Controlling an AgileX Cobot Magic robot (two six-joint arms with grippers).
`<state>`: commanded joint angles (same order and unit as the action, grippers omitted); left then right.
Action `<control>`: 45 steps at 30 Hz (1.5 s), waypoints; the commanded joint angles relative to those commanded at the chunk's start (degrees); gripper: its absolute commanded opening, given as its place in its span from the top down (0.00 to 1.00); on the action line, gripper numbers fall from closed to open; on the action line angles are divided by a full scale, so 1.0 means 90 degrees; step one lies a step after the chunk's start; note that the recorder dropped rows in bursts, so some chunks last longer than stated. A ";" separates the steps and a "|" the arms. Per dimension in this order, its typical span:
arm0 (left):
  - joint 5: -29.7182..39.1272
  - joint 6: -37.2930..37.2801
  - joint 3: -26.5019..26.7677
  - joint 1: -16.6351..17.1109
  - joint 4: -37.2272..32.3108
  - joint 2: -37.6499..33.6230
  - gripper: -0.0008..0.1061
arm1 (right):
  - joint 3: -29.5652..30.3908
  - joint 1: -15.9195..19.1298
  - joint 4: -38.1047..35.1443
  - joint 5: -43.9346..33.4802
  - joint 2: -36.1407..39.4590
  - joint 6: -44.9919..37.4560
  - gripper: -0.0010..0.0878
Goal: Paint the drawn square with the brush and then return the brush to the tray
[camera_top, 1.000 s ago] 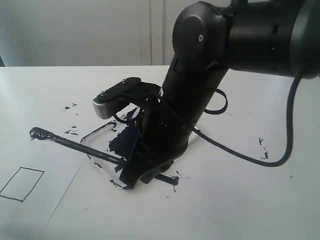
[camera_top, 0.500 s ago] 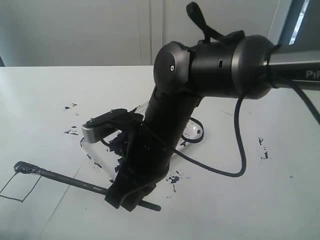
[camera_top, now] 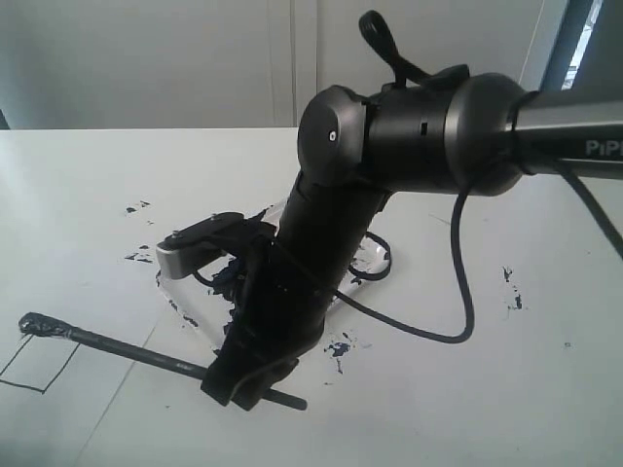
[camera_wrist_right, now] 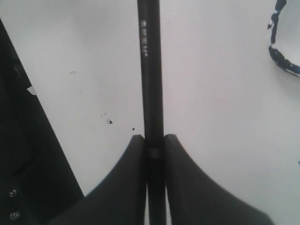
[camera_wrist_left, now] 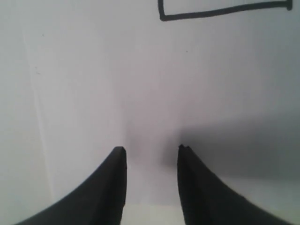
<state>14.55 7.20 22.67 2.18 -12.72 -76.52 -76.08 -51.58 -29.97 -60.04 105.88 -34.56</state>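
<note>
Exterior view: my right fingers [camera_top: 243, 381] stay clenched on the brush [camera_top: 127, 348]. In the last second I've swung it down and away from the tray [camera_top: 378, 261], which now lies toward 2 o'clock of the tip. The loaded tip has reached the square [camera_top: 37, 368] at its 12 o'clock edge; whether it touches the paper [camera_top: 58, 418] I cannot tell. The square is unpainted, so strokes come next. My left fingers [camera_wrist_left: 152, 149] hang released and empty.

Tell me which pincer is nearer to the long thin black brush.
Right. The right pincer is shut on the long thin black brush. The left pincer hangs open over white paper near the thin black-outlined square, touching no brush.
</note>
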 joint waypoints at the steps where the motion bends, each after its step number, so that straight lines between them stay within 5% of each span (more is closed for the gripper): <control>1: 0.0014 0.0000 0.0000 0.0000 0.0035 -0.0004 0.60 | 0.0000 0.0000 0.0000 0.0000 0.0000 0.0000 0.99; 12: 0.0555 0.0001 0.0223 0.0000 0.0275 0.0069 0.59 | 0.0000 0.0000 0.0025 0.0015 0.0000 -0.0016 0.99; 19: 0.1021 -0.0134 0.0454 0.0000 0.0303 0.0386 0.42 | 0.0000 0.0000 0.0025 0.0014 0.0000 -0.0028 0.99; 45: 0.0515 -0.0276 0.0347 0.0000 0.0718 -0.0675 0.41 | 0.0000 0.0000 0.0039 0.0077 0.0000 -0.0130 0.99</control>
<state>19.19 4.72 25.80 2.18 -6.26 -82.60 -76.08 -51.58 -29.62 -59.34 105.88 -35.73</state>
